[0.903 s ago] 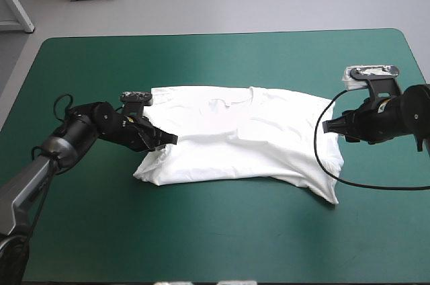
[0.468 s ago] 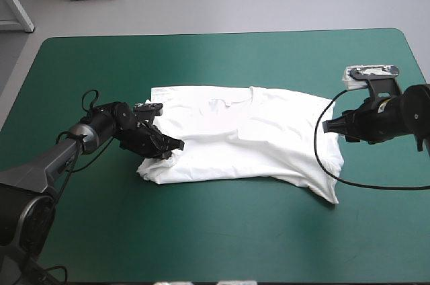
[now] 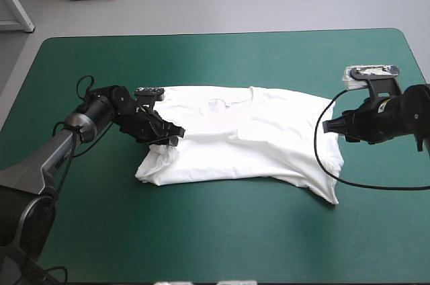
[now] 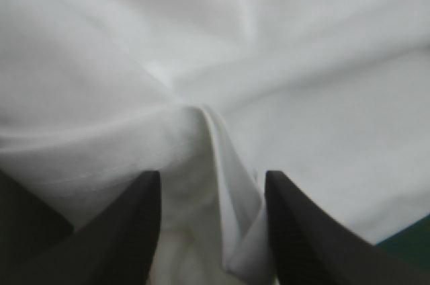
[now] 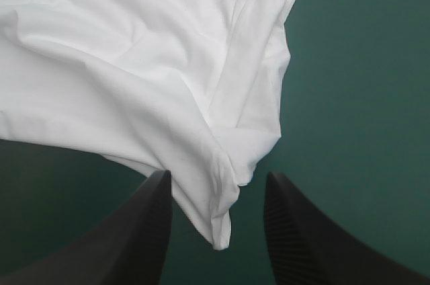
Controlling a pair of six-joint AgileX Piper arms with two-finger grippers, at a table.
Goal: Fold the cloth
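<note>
The white T-shirt (image 3: pixel 255 137) lies spread across the middle of the table, collar toward the far edge, its left end bunched into folds. My left gripper (image 3: pixel 175 139) rests low on that bunched end. In the left wrist view it (image 4: pixel 213 187) is open, a raised ridge of the T-shirt (image 4: pixel 269 63) standing between its fingers. My right gripper (image 3: pixel 328 127) hovers at the shirt's right edge. The right wrist view shows it (image 5: pixel 215 184) open, with a corner of the T-shirt (image 5: pixel 134 63) lying on the table well below the fingertips (image 5: pixel 158 194).
The teal-green cover (image 3: pixel 222 245) runs broad between the shirt and the near table edge, with a narrower strip beyond the collar. Nothing else lies on it.
My left arm has moved only a little and its gripper has opened at the left end, letting go of the cloth there. The right arm has not moved.
</note>
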